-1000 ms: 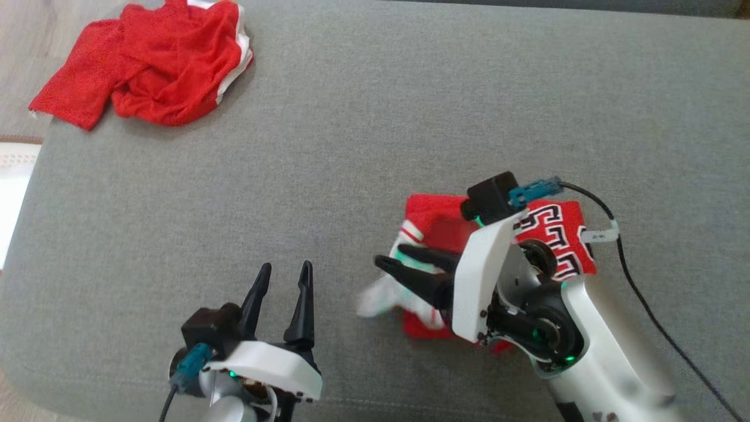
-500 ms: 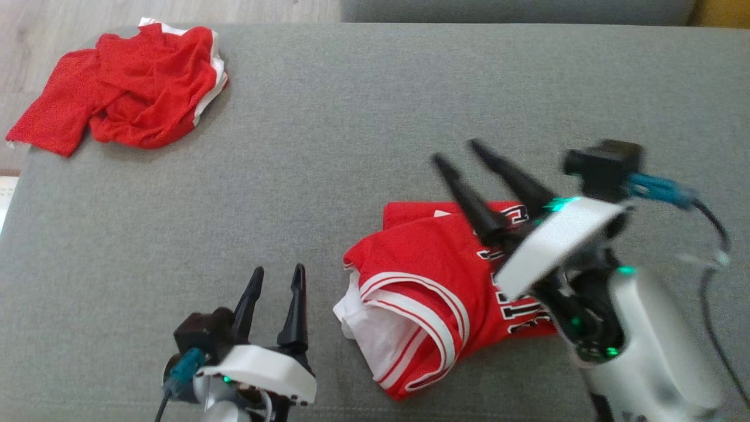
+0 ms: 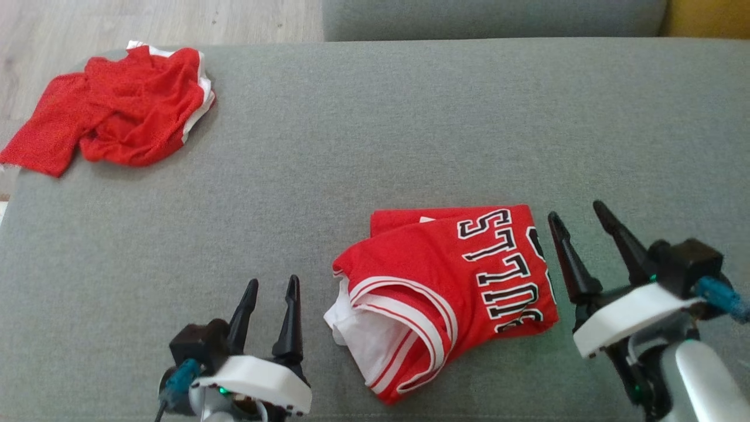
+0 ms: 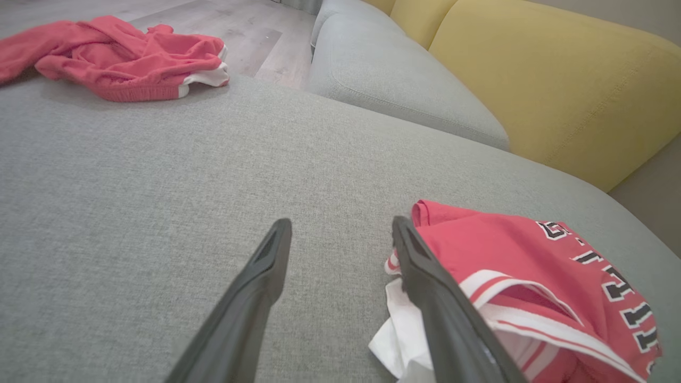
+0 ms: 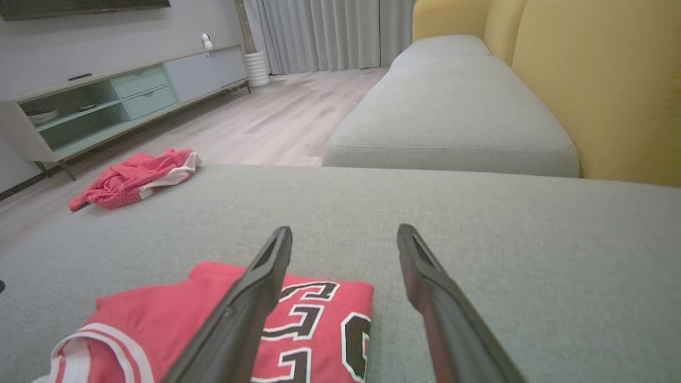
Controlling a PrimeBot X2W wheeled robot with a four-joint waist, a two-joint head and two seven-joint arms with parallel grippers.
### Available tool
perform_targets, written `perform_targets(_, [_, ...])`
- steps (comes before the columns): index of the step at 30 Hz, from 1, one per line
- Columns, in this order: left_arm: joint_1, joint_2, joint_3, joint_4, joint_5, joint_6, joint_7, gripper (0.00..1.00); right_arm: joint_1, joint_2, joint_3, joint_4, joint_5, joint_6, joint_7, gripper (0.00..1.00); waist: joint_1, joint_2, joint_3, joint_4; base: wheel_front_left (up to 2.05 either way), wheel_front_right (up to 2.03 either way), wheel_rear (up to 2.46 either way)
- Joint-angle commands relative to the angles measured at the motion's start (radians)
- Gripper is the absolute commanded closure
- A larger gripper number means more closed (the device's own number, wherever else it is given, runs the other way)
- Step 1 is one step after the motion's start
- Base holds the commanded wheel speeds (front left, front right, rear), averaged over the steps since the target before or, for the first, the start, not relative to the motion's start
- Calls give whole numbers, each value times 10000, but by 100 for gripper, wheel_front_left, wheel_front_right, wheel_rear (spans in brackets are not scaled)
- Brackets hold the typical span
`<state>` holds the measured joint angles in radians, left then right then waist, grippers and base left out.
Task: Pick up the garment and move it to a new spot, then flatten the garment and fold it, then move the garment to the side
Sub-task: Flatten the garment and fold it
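While the grey seat cushion (image 3: 375, 129) carries everything in the head view, its far left corner bears a crumpled red garment (image 3: 117, 111) with white trim, lying in a loose heap with no writing visible on it. Near the lower left, the left gripper (image 3: 272, 280) hangs just over the cushion with its two dark fingers spread and nothing between them; in the left wrist view its right-hand finger (image 4: 425, 276) points along the white-lined armhole edge of the jersey.

Right of centre lies the folded jersey (image 3: 445, 275), red with white-and-red striped bands, resting flat on the cushion between the two grippers. Black block letters outlined in white run sideways across its upper layer: "ULLS" can be read, with one more letter at the lower end partly cut off. Beside them, at the folded right edge, part of a large black character shows, too little to read.

Just beside that edge, the right gripper (image 3: 575, 210) stands released, fingers wide apart and empty, not touching the cloth. A yellow backrest (image 5: 596, 80) rises behind the cushions.
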<state>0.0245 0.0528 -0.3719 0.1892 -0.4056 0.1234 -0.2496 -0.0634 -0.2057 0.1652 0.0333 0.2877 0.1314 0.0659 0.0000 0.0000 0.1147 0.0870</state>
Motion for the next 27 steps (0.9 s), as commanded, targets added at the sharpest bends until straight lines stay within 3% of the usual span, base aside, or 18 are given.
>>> perform_targets(1, [-148, -26, 394, -308, 129, -14, -122, 0, -158, -169, 213, -257, -28, -7, -201, 0, 0, 0, -50, -28, 0, 0, 0])
perform_targets(10, [-141, -26, 380, -315, 188, -74, -122, 0, -351, -301, 957, 222, 253, -7, -490, 0, 0, 0, -8, 51, 0, 0, 0])
perform_targets(12, [-192, -26, 334, -319, 165, -72, -122, 0, -374, -411, 1291, 372, 317, -7, -335, 72, 0, 0, 52, 122, 0, 0, 0])
perform_targets(13, [-221, -26, 308, -321, 153, -71, -122, 0, -373, -499, 1544, 458, 377, -7, -217, 100, 0, 0, 87, 164, 0, 0, 0])
perform_targets(22, [-421, -26, 248, -351, 127, -48, -122, 0, -748, -1369, 4583, 447, 1874, -7, 1037, 100, 0, 0, 436, 430, 0, 0, 0])
perform_targets(27, [-580, -26, 242, -402, 142, -59, -122, 0, -1833, -1434, 5535, 769, 2415, -7, 1360, 100, 0, 0, 729, 498, 0, 0, 0])
